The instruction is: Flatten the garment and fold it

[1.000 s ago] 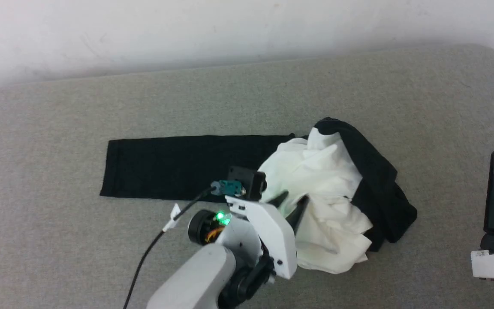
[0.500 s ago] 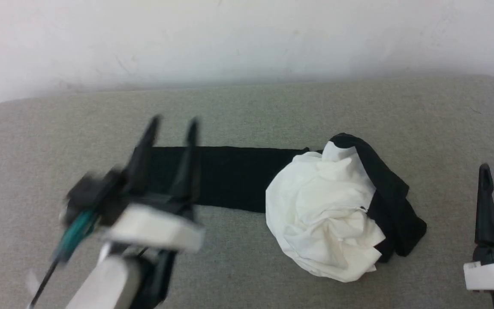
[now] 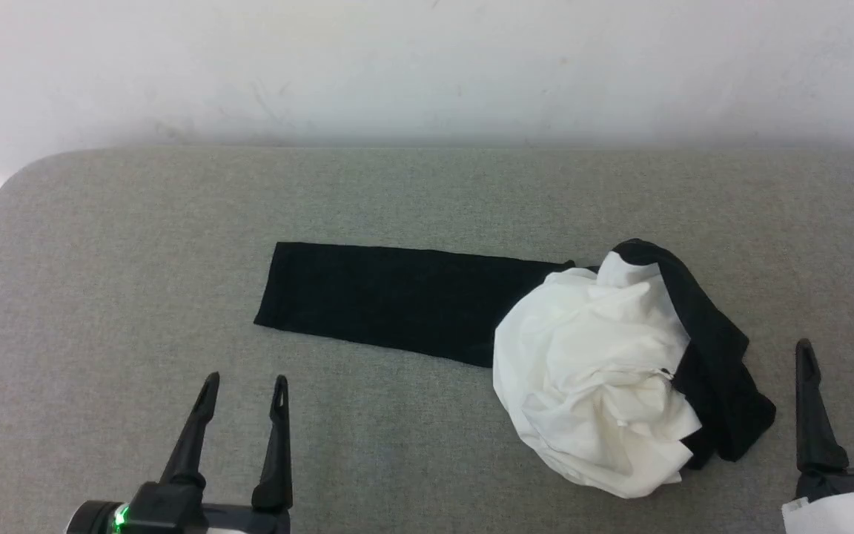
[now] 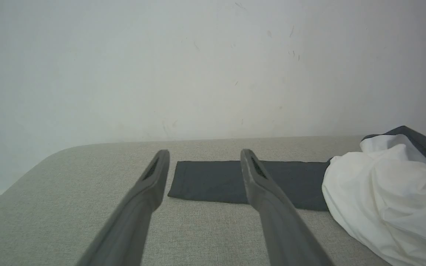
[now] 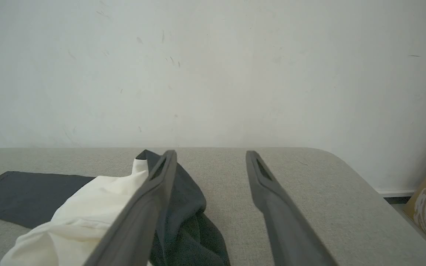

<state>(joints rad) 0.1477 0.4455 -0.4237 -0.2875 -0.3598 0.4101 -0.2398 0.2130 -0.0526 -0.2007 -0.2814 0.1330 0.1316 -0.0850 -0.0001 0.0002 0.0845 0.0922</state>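
Both claws stood spread and empty, the left claw and the right claw. The garment lay bunched at the right claw's nine o'clock, nearer that arm. Its black sleeve stretched flat toward nine o'clock, the cuff at the left claw's one o'clock.

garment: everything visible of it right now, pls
The garment is a soft, thin-looking shirt: white body, black sleeves. The body is crumpled into a heap; one black sleeve lies flat and straight toward the robot's left, the other sleeve is bunched along the heap's right side. It rests on the grey fabric surface. The left gripper and right gripper, both open, touch none of it.
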